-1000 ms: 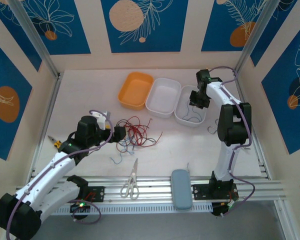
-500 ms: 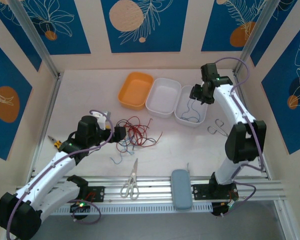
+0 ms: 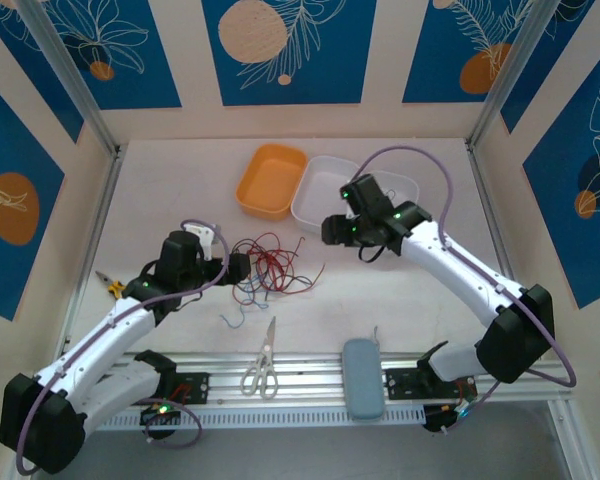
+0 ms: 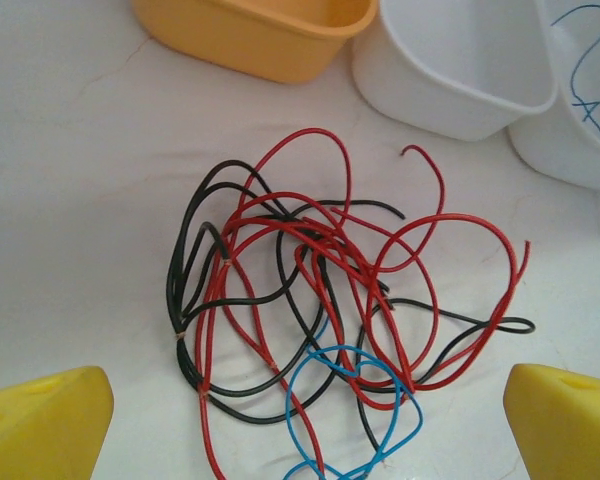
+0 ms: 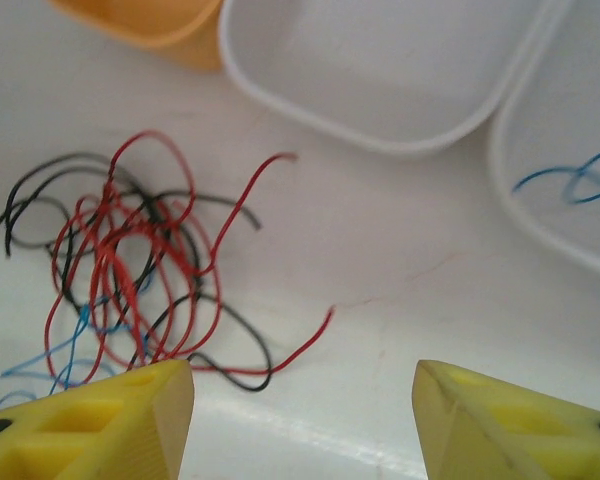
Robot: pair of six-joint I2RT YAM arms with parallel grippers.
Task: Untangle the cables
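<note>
White tabletop [image 3: 380,300], tangled cables [image 3: 272,266] btwn L end effector [image 3: 242,268], R end effector [image 3: 330,230]

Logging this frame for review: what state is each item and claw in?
Red, black and blue thin wire bundle: tangled.
Orange plastic tub: empty.
Middle white plastic tub: empty.
Right white plastic tub: holds one blue wire.
White-handled scissors: blades shut.
Left claw: open, empty.
Right claw: open, empty.

No words, numbers or brands can be read anywhere. The wall panels [image 3: 280,50] bear only leaf and circle patterns; the arm bases [image 3: 167,375] may carry marks, too small to tell.
</note>
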